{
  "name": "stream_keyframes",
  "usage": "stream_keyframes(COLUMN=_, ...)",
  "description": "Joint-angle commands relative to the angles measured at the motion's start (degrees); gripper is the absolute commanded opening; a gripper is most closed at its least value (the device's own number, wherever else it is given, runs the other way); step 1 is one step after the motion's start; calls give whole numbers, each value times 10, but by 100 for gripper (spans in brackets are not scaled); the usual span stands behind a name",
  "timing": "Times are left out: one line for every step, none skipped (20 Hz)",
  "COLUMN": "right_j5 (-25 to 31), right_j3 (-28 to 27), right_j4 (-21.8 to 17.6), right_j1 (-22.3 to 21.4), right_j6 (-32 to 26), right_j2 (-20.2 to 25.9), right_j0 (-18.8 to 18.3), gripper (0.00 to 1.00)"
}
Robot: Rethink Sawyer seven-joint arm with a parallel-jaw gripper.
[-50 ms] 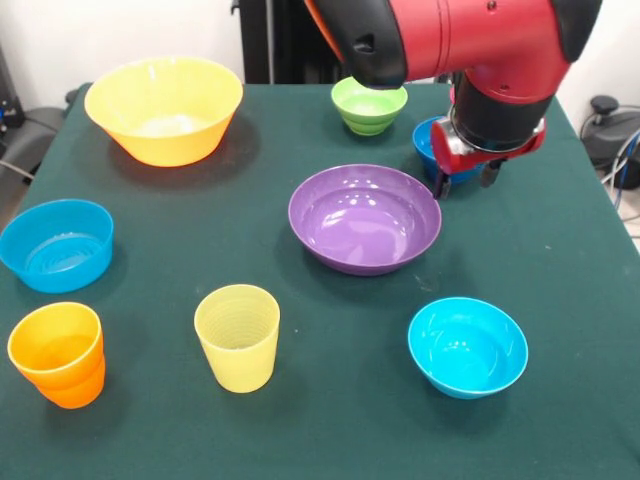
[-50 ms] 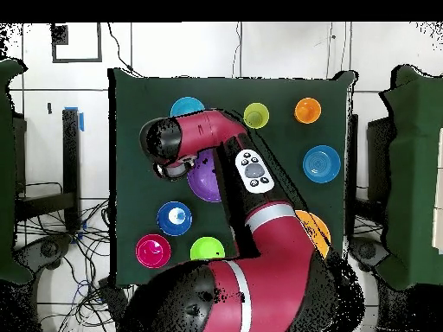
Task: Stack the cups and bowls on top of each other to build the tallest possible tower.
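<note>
My gripper (image 1: pixel 464 182) hangs open and empty just off the right rim of the purple bowl (image 1: pixel 365 218), in front of the dark blue bowl (image 1: pixel 426 140), which it partly hides. From overhead the gripper (image 2: pixel 177 167) sits at the purple bowl's (image 2: pixel 203 183) edge, between the cyan bowl (image 2: pixel 187 107) and the dark blue bowl (image 2: pixel 174 218). The pale yellow cup (image 1: pixel 238 336) and orange cup (image 1: pixel 58 353) stand upright near the front edge. A red bowl (image 2: pixel 153 251) shows only overhead. The red cup cannot be made out.
The large yellow-orange bowl (image 1: pixel 165 108) stands at the far left, the lime green bowl (image 1: pixel 369 105) at the far middle, the light blue bowl (image 1: pixel 57 244) at the left edge, and the cyan bowl (image 1: pixel 467 345) at the front right. All stand separately on the green cloth (image 1: pixel 150 210).
</note>
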Motion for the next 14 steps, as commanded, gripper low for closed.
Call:
stream_keyframes(right_j5=-5, right_j3=47, right_j4=-38, right_j1=-17, right_j6=-147, right_j2=36, right_j0=-9, gripper=100)
stream_keyframes(right_j5=-8, right_j3=52, right_j4=-38, right_j1=-19, right_j6=-143, right_j2=37, right_j0=-10, gripper=100)
stream_keyframes(right_j5=-11, right_j3=58, right_j4=-38, right_j1=-21, right_j6=-140, right_j2=38, right_j0=-11, gripper=100)
stream_keyframes(right_j5=-11, right_j3=60, right_j4=-38, right_j1=-23, right_j6=-137, right_j2=38, right_j0=-11, gripper=100)
stream_keyframes(right_j5=-13, right_j3=62, right_j4=-40, right_j1=-25, right_j6=-135, right_j2=39, right_j0=-11, gripper=100)
stream_keyframes(right_j5=-17, right_j3=64, right_j4=-42, right_j1=-25, right_j6=-132, right_j2=39, right_j0=-10, gripper=100)
stream_keyframes(right_j5=-22, right_j3=65, right_j4=-46, right_j1=-24, right_j6=-127, right_j2=38, right_j0=-7, gripper=100)
stream_keyframes(right_j5=-40, right_j3=61, right_j4=-58, right_j1=-11, right_j6=-121, right_j2=35, right_j0=0, gripper=100)
stream_keyframes(right_j5=-77, right_j3=38, right_j4=-82, right_j1=29, right_j6=-113, right_j2=29, right_j0=12, gripper=100)
stream_keyframes(right_j5=-129, right_j3=14, right_j4=-99, right_j1=79, right_j6=-104, right_j2=29, right_j0=16, gripper=100)
stream_keyframes(right_j5=-134, right_j3=-13, right_j4=-110, right_j1=112, right_j6=-97, right_j2=21, right_j0=26, gripper=100)
stream_keyframes(right_j5=-137, right_j3=-28, right_j4=-109, right_j1=133, right_j6=-99, right_j2=21, right_j0=28, gripper=100)
stream_keyframes(right_j5=-133, right_j3=-40, right_j4=-108, right_j1=144, right_j6=-102, right_j2=22, right_j0=28, gripper=100)
stream_keyframes(right_j5=-129, right_j3=-51, right_j4=-107, right_j1=155, right_j6=-106, right_j2=23, right_j0=29, gripper=100)
